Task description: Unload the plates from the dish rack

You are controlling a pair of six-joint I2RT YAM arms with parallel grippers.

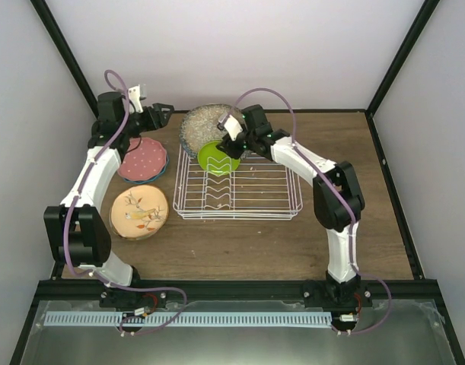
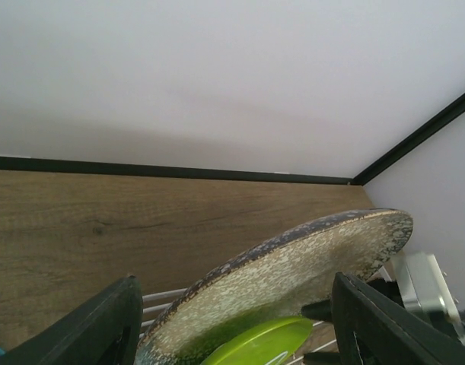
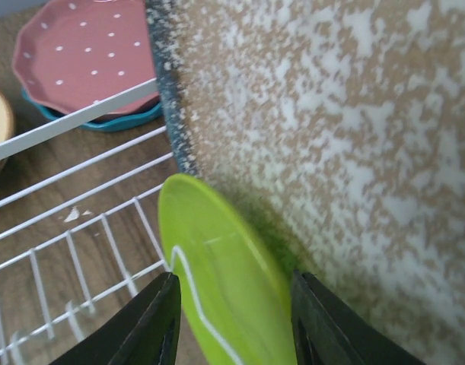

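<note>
**Top external view.** The left gripper (image 1: 164,112) hangs above the far-left part of the table (image 1: 217,251), with its jaws spread and nothing between them. The grey speckled plate (image 1: 198,122) stands just to that gripper's right, apart from it. Back toward the left arm's base, the pink white-dotted plate (image 1: 143,160) lies flat. Nearer the base again, the cream floral plate (image 1: 139,213) lies flat on the wood.

The right gripper (image 1: 230,143) sits at the upper rim of the small lime green plate (image 1: 215,160). This plate leans in the far-left corner of the dish rack (image 1: 247,199), and the grey speckled plate stands directly beyond it. The other slots of the rack, on the near side of this gripper, hold no plates.

**Left wrist view.** The 2 fingers (image 2: 103,327) stand wide apart at the lower corners of the picture. Ahead of them and between their lines, the grey speckled plate tilts, its rim rising to the right. The lime green plate shows below it, closer to the fingers. Neither plate touches the fingers.

**Right wrist view.** The 2 fingers (image 3: 152,319) straddle the lime green plate, 1 on each face, with its rim reaching out past the fingertips. I cannot tell whether they press on it or only bracket it. The grey speckled plate fills the space to the right of the fingers and beyond them. To the left, past the rack's white wires, the pink plate rests on the blue plate (image 3: 133,120).
</note>
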